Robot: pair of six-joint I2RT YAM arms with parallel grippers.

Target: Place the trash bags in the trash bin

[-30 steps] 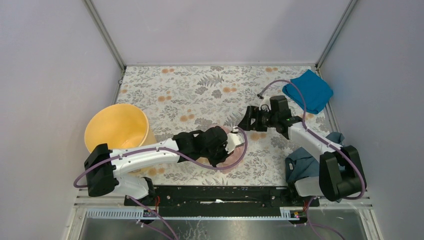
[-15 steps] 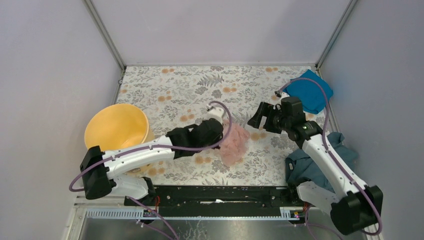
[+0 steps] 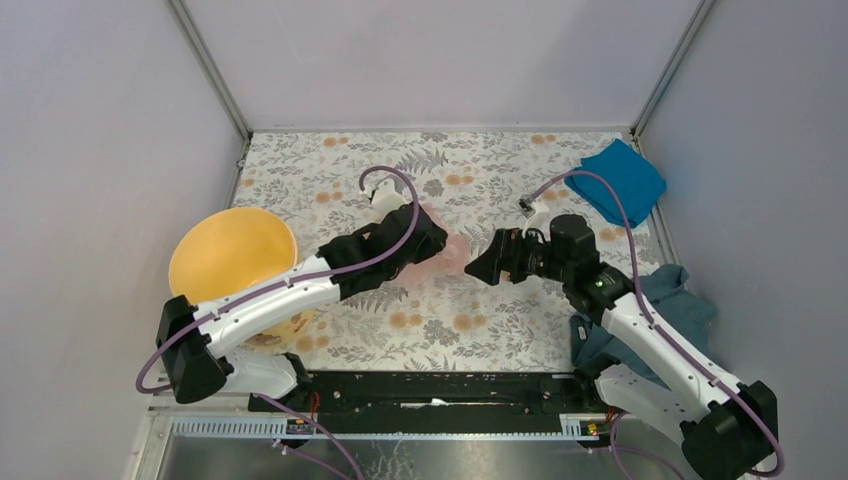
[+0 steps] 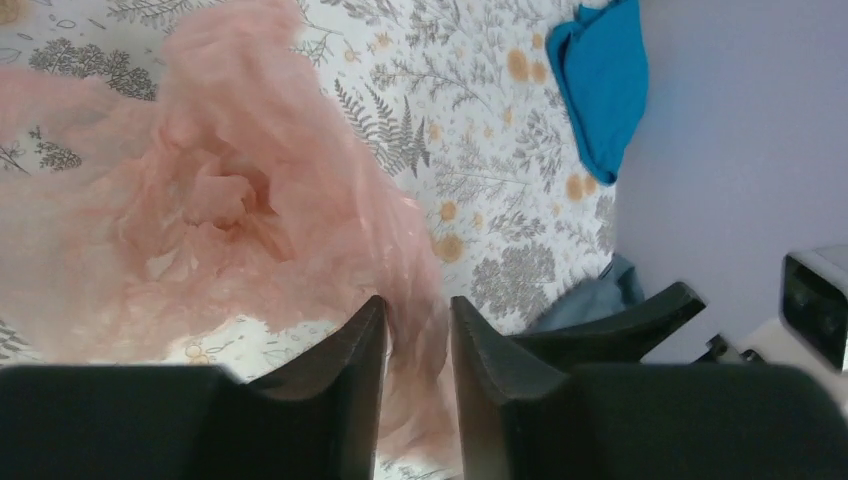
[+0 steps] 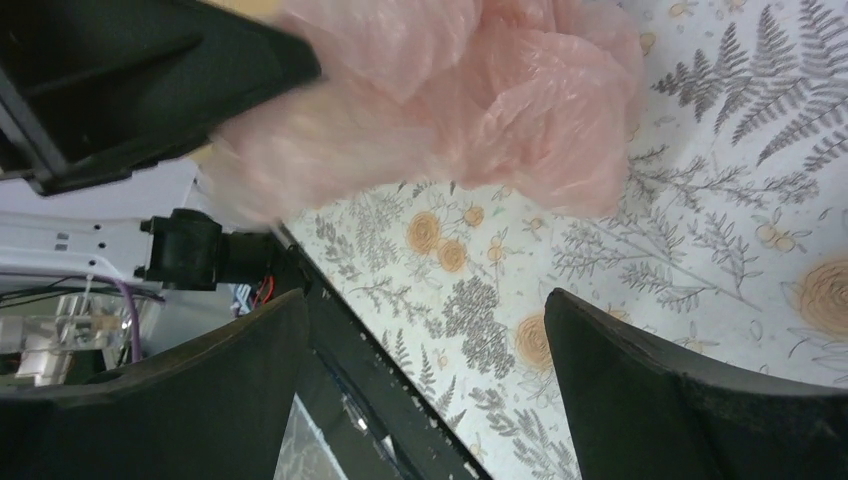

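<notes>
Our left gripper [image 4: 415,312] is pinching the crinkly, filmy pink bag [image 4: 230,190]; our right gripper [image 5: 425,330] gapes wide nearby.

tabletop [image 3: 330,170]: white cover printed with grey ferns and orange flowers, lying flat, running from side wall to side wall
back wall [image 3: 430,60]: plain matte panel, pale lilac-grey
left wall [image 3: 90,150]: same panel, same colour
right wall [image 3: 760,150]: same, slightly darker in tone
corner posts [image 3: 208,68]: slim aluminium strips rising from both far corners of the tabletop
rail [image 3: 440,388]: black, across the near edge
metal sheet [image 3: 450,455]: grey, brushed, below the rail
light: even, diffuse, soft shadows
</notes>
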